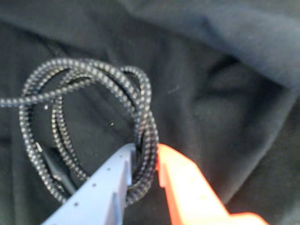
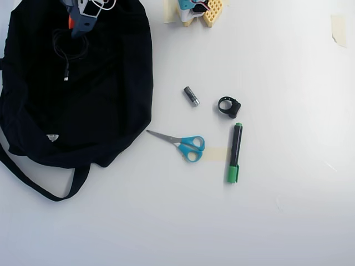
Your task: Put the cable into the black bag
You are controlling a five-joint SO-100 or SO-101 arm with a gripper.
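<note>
Cable [image 1: 93, 122]: braided black coil, held by the pincer [image 1: 146, 161]. Wrist view shows the blue finger and the orange finger closed narrow on a bundle of several strands at the coil's near edge; the rest of the loop hangs free beyond the fingertips, away from the wrist, with dark fabric filling the background.

Overhead view: pincer [image 2: 77, 25] sits over the upper part of the black bag [image 2: 111, 100], near the bag's top edge. Cable [image 2: 65, 52] lies directly below the fingertips against the bag cloth, coil roughly round, one loose end with a small plug trailing toward the bag's middle. Whether the coil rests on the fabric or hangs just above it, cannot tell.

Key relation: coil is straight beneath the pincer and wholly within the bag's outline, so release looks like the remaining step. Judgement only: cannot tell whether this spot is inside the bag's mouth or merely on top of the cloth.

Right of the bag, on the table [image 2: 277, 221]: scissors [image 2: 186, 144], green marker [image 2: 235, 152], small black ring [image 2: 228, 106], small grey cylinder [image 2: 191, 95]. All but the scissors well apart from the bag; the scissors' tip almost touches it.
</note>
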